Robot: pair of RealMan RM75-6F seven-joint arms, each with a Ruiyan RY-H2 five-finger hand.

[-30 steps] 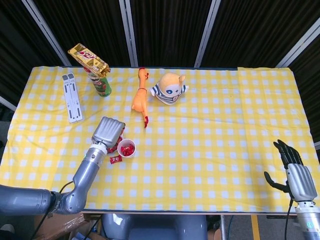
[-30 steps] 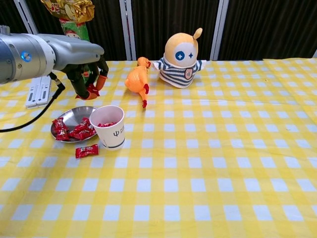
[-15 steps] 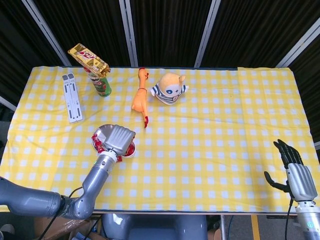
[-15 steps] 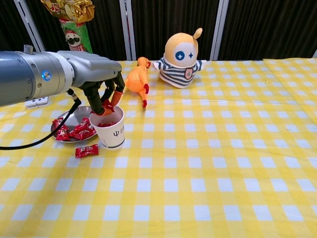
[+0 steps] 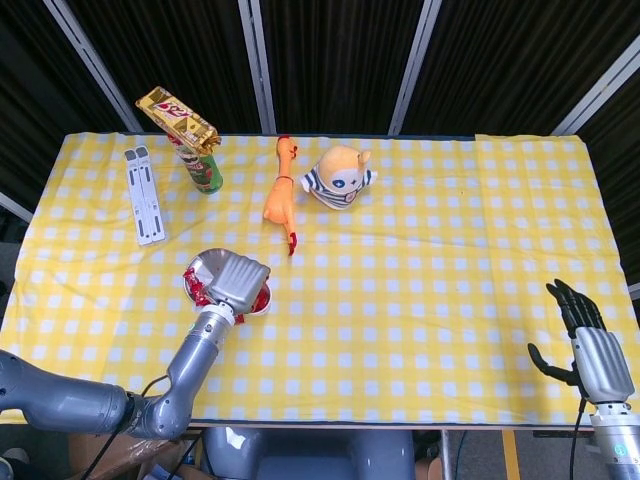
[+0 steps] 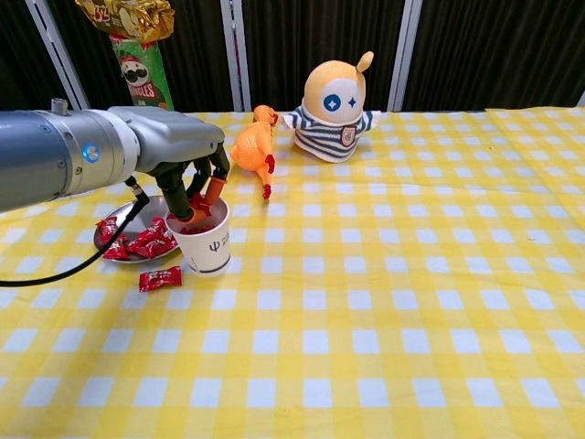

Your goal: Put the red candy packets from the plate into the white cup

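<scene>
The white cup [image 6: 212, 249] stands right of the metal plate [image 6: 121, 216], which holds several red candy packets [image 6: 139, 243]. One more red packet [image 6: 160, 278] lies on the cloth in front of the plate. My left hand [image 6: 183, 174] hangs over the cup with its fingertips dipped into the mouth, pinching a red packet [image 6: 198, 203]. In the head view my left hand [image 5: 236, 280] hides most of the cup; the plate [image 5: 203, 264] shows beside it. My right hand [image 5: 592, 348] is at the table's near right edge, fingers spread and holding nothing.
A rubber chicken [image 6: 251, 146] lies just behind the cup, a plush doll [image 6: 336, 99] to its right. A green chip can [image 6: 142, 80] with a snack bag [image 5: 178, 116] on top and a white stand [image 5: 143, 195] sit at the back left.
My left hand carried a red packet from above the plate rightward to the cup, then lowered its fingertips into the cup's mouth. The right hand has stayed still.
</scene>
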